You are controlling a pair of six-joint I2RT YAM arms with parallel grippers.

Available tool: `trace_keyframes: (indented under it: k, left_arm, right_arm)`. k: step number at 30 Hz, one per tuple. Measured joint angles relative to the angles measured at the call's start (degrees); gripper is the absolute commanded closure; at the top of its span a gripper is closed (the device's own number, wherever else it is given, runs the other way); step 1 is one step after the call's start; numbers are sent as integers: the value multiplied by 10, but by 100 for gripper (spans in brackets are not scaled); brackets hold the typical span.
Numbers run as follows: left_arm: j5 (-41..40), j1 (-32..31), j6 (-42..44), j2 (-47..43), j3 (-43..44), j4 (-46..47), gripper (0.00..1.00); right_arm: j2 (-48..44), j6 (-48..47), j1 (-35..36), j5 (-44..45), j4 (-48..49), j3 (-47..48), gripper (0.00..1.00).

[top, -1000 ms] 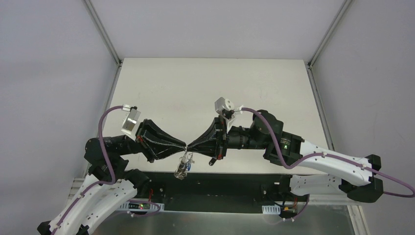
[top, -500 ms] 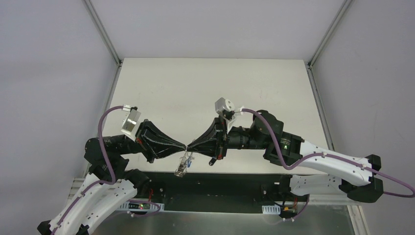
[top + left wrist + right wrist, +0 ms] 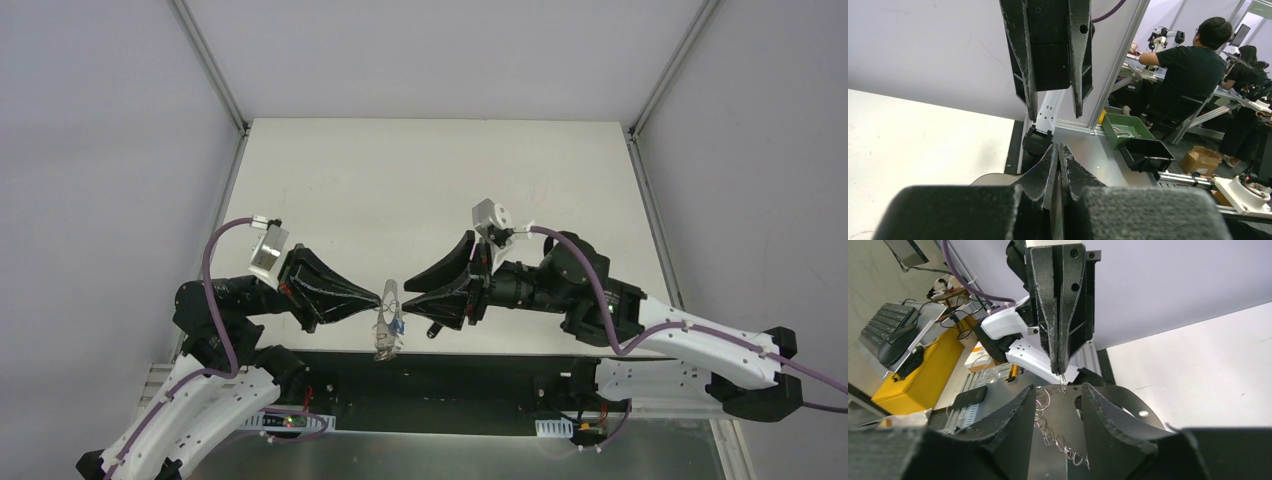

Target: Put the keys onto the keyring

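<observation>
My left gripper (image 3: 381, 297) is shut on the keyring (image 3: 388, 316), pinching the thin wire at its fingertips above the table's near edge. A bunch of small silver keys (image 3: 384, 343) hangs below it, with a blue key head (image 3: 398, 325) among them. My right gripper (image 3: 408, 292) is open and empty, just right of the ring and facing the left one. In the right wrist view my open gripper (image 3: 1060, 387) frames the left gripper (image 3: 1062, 375) and the hanging ring chain (image 3: 1058, 440). In the left wrist view the left gripper (image 3: 1058, 146) is closed. No black-headed key shows.
The white table (image 3: 430, 190) stretches behind both arms. A black strip (image 3: 470, 370) and a metal shelf run along the near edge under the keys. Grey walls and frame posts (image 3: 210, 70) enclose the sides.
My right gripper has opened and drawn back to the right, away from the left fingertips. The hanging keys have swung a little right. The left arm has held still.
</observation>
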Motion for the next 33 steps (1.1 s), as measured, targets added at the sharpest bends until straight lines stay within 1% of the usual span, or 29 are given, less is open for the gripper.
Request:
trace_keyframes:
  k: [8,13,19,22,28,29,33]
  left_arm:
    - [-1,0,7,0,0,0,100]
    - [-6,0,9,0,0,0,100]
    - [-11,0,17,0,0,-7,100]
    - [-25,0,33,-3,0,-36,100]
    - [-72,0,77,-22,4,-131,100]
    - [-83,0,85,-23,7,-151,98]
    - [-126,0,110,-24,12,-218,72]
  right_arm:
    - [-38,0,0,38,-14,-20,55]
    - [-31,-1,0,40,-34,-21,55]
    - [0,-4,0,45,-55,-21,55]
    - [6,-5,0,58,-73,-21,54]
    - [9,7,0,92,-89,-39,51]
    - [12,12,0,99,-93,-43,51]
    - [38,47,0,133,-117,-62,50]
